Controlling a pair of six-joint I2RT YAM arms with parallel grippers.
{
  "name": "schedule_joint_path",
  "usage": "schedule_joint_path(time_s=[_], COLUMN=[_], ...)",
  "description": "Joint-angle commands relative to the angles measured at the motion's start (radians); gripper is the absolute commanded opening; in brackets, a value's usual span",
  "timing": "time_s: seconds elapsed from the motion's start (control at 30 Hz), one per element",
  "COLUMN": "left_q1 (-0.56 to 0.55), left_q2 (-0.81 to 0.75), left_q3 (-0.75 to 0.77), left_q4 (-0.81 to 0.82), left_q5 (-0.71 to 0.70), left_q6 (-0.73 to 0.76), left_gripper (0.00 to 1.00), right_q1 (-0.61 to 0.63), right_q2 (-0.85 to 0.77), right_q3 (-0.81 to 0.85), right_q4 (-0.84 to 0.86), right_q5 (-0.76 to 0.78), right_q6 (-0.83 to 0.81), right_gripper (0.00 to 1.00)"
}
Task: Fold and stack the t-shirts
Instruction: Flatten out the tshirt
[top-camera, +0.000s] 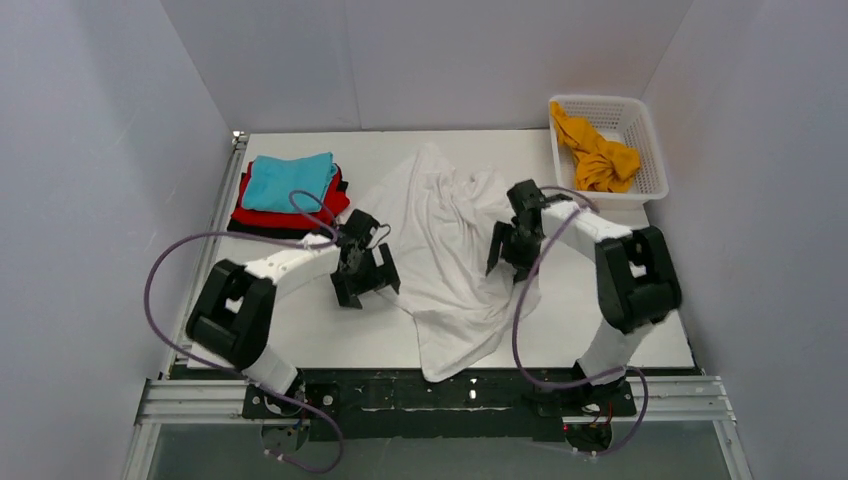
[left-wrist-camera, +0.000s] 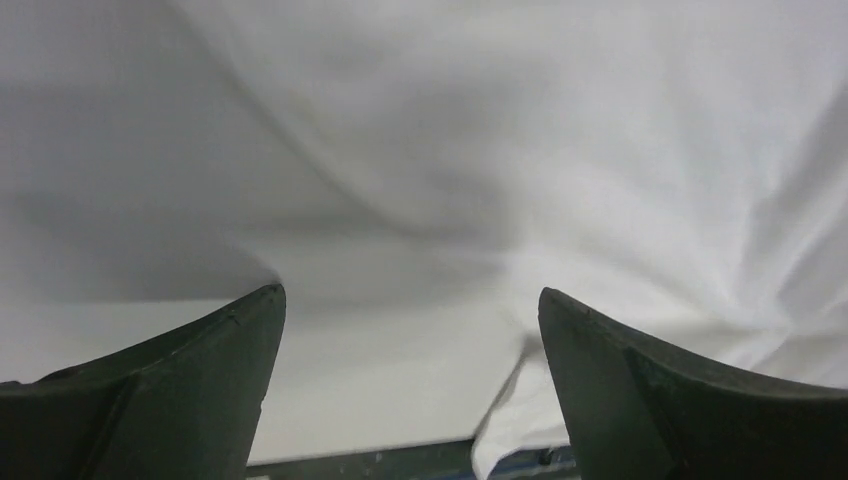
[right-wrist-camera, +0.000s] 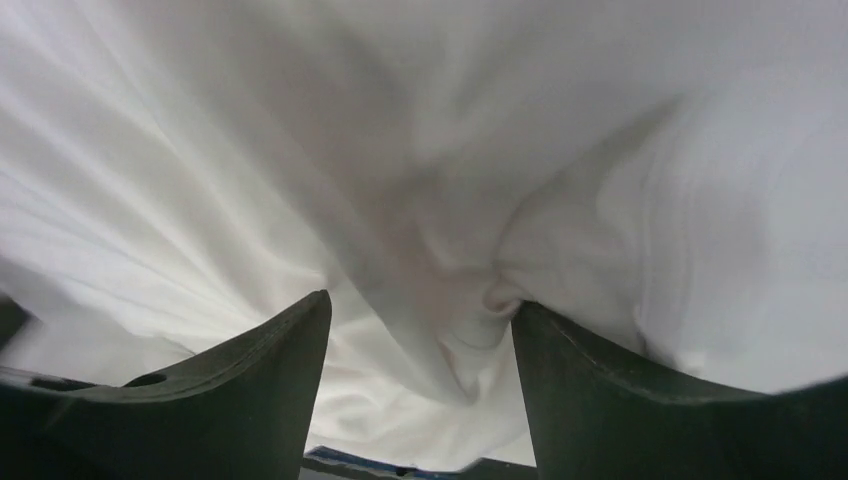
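From the top camera, the white plastic basket (top-camera: 655, 172) stands at the far right corner of the table (top-camera: 330, 335) and holds one orange-yellow t-shirt (top-camera: 597, 155), crumpled and draped against its far left wall. At the far left sits a folded stack, the teal t-shirt (top-camera: 290, 180) on top, the red t-shirt (top-camera: 338, 203) under it and the black t-shirt (top-camera: 255, 226) at the bottom. The large white t-shirt (top-camera: 450, 250) lies rumpled across the middle of the table, its near end reaching the front edge. The left gripper (top-camera: 368, 290) is at the shirt's left edge; the right gripper (top-camera: 510, 262) is over its right side.

In the left wrist view, the left gripper (left-wrist-camera: 410, 385) is released, jaws wide, with bare table between them and the white t-shirt (left-wrist-camera: 560, 150) just beyond.

In the right wrist view, the right gripper (right-wrist-camera: 420, 390) is also spread wide; a bunched fold of the white t-shirt (right-wrist-camera: 440, 290) lies between its fingers (right-wrist-camera: 620, 400), unpinched.
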Motion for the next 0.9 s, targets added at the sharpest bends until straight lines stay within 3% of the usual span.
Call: schedule_joint_path(time_s=[0.0,0.13,0.27,0.43,0.53,0.67,0.87], left_q1=[-0.216,-0.259,-0.252,-0.178,-0.079,0.07,0.271], left_q2=[-0.243,-0.346,-0.32,-0.294,-0.251,-0.16,-0.196], left_q3=[-0.259,-0.255,-0.107,0.008,0.067,0.154,0.029], left_q4=[-0.106,-0.16,-0.299,-0.252,-0.195,-0.249,-0.181], left_q5=[-0.026,-0.176,-0.286,-0.223,-0.143,-0.12,-0.139], left_q6=[-0.236,-0.231,-0.134,-0.059,-0.012,-0.001,-0.019], left_gripper=[0.99,1.0,1.0,0.99,1.0,1.0,0.99], right_q1=[-0.163,-0.176,-0.175,-0.164,-0.145,-0.136,-0.137], right_q2=[0.367,0.492,0.446,0.239,0.087,-0.168,-0.492], right_q3=[0.545,0.832,0.861,0.661,0.501,0.235,-0.104], right_q4=[-0.1,-0.189,-0.214,-0.149,-0.131,-0.096,-0.106], right_q5=[0.091,0.087,0.083,0.074,0.147,0.204,0.28], right_q6=[-0.241,-0.305,-0.325,-0.32,-0.291,-0.204,-0.067], right_gripper=[0.73,0.73,0.73,0.72,0.73,0.73,0.76])
